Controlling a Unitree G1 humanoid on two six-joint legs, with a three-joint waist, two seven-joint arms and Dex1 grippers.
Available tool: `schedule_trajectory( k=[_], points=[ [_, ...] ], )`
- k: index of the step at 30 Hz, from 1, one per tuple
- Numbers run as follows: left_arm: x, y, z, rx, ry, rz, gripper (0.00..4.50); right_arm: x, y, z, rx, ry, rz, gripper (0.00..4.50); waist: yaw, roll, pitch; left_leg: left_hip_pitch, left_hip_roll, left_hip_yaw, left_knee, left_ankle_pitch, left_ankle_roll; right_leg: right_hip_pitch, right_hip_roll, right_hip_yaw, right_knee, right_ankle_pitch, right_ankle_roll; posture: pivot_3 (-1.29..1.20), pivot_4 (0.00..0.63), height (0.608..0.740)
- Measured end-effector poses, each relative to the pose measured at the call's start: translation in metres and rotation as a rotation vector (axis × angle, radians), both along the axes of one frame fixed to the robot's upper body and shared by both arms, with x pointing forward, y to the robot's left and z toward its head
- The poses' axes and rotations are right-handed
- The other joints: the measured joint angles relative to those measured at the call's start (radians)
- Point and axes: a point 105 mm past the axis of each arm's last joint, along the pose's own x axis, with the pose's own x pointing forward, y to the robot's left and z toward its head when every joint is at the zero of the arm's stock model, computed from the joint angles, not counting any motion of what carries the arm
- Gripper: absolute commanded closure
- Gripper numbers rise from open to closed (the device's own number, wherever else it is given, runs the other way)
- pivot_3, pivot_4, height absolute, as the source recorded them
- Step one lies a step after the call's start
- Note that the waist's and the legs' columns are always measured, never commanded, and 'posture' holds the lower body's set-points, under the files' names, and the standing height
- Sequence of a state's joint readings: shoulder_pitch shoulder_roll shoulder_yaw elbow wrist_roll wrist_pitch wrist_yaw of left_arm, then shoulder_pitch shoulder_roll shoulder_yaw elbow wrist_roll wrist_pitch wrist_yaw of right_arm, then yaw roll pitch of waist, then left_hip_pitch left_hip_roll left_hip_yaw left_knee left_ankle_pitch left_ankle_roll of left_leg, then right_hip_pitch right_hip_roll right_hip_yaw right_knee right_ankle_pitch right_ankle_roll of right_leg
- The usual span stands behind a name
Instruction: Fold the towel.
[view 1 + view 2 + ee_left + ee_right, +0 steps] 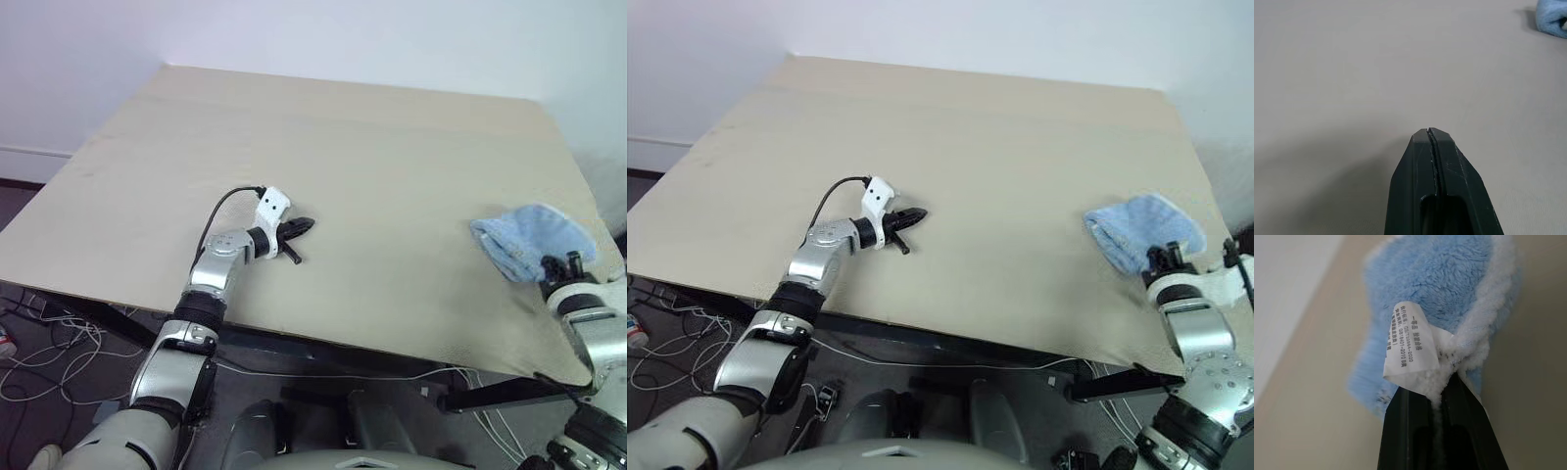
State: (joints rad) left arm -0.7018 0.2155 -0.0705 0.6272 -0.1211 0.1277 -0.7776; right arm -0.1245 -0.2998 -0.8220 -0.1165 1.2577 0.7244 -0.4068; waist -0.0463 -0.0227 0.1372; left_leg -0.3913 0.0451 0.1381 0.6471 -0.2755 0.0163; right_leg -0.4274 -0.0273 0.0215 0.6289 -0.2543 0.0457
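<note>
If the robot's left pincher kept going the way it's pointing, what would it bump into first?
Probably just the bare table. The left gripper is shut and aims slightly downward across it; the towel lies off to the side of that line, though depth is hard to judge.

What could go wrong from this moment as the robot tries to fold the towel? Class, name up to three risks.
1. The right hand pinches only a corner of the bunched light blue terry-cloth towel, beside its white printed tag; the fabric might slip free.
2. The towel lies near the edge of the beige table; a pull could drag it off.
3. The left hand is shut and far from the towel, so it cannot steady it.
</note>
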Motion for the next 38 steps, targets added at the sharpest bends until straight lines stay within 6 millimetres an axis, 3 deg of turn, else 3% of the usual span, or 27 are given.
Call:
schedule_trajectory(
  k=[2,12,16,19,22,26,29,31,34,38],
  points=[
    [0.000,-0.001,0.000,-0.001,-0.001,-0.003,4.50,0.000,-0.001,0.000,0.003,0.002,-0.018,3.46,0.002,0.000,0.000,0.000,0.000,0.000,0.000,0.000,0.000,0.000,0.000,0.000,0.000,0.000,0.001,0.00,0.150,0.722],
    [0.000,-0.002,-0.008,-0.008,0.027,-0.007,4.50,-0.014,-0.004,0.009,-0.022,-0.013,-0.053,0.05,0.005,0.000,0.000,-0.001,0.000,0.000,0.000,0.000,0.000,0.000,0.000,0.000,0.000,0.000,0.002,0.00,0.150,0.722],
    [0.002,-0.005,-0.006,-0.011,0.023,-0.017,4.50,-0.038,-0.012,0.013,-0.143,0.032,-0.096,0.02,0.009,0.000,0.000,-0.001,0.000,0.000,-0.001,0.000,0.000,0.000,0.000,-0.001,0.000,-0.001,0.003,0.00,0.150,0.722],
    [0.009,0.008,-0.006,0.003,0.020,0.025,4.50,-0.060,-0.026,0.028,-0.378,0.098,-0.121,0.02,0.007,0.000,0.000,0.000,0.000,0.000,-0.001,0.000,0.000,0.000,0.000,0.000,-0.001,-0.001,0.003,0.00,0.150,0.722],
    [0.017,0.023,-0.003,0.009,0.005,0.083,4.50,-0.062,-0.023,0.049,-0.615,0.122,-0.078,0.02,-0.001,-0.002,0.001,0.001,0.000,0.000,0.000,0.000,0.000,0.001,0.001,0.000,-0.001,-0.003,0.006,0.00,0.150,0.722],
    [0.029,0.050,0.006,0.017,-0.024,0.191,4.50,-0.035,0.013,0.066,-0.915,0.110,0.130,0.02,-0.004,-0.003,0.001,0.001,0.001,0.000,0.000,0.000,0.000,0.000,0.002,0.000,0.000,-0.003,0.006,0.00,0.150,0.722],
    [0.033,0.075,0.010,0.029,-0.041,0.260,4.50,-0.011,0.051,0.072,-1.062,0.034,0.291,0.02,0.003,-0.003,0.001,0.001,0.001,0.000,-0.001,0.000,0.000,0.000,0.001,-0.001,0.000,-0.001,0.003,0.00,0.150,0.722],
    [0.032,0.081,0.010,0.034,-0.046,0.266,4.50,0.004,0.080,0.073,-1.127,-0.034,0.408,0.02,0.008,-0.003,0.001,0.000,0.000,0.000,-0.001,0.000,0.000,0.000,0.000,-0.002,-0.001,-0.001,0.003,0.00,0.150,0.722],
    [0.027,0.087,0.000,0.028,-0.030,0.275,4.50,0.016,0.111,0.068,-1.176,-0.105,0.533,0.02,0.026,-0.004,0.001,-0.001,0.000,0.000,0.000,-0.001,0.001,0.000,-0.001,-0.002,-0.002,-0.001,0.004,0.00,0.150,0.722],
    [0.020,0.096,-0.009,0.024,-0.009,0.297,4.50,0.027,0.128,0.047,-1.177,-0.094,0.623,0.02,0.036,-0.006,0.001,-0.002,-0.001,0.000,0.000,-0.001,0.001,0.000,-0.002,-0.003,-0.002,-0.002,0.002,0.00,0.150,0.722]
  ],
)
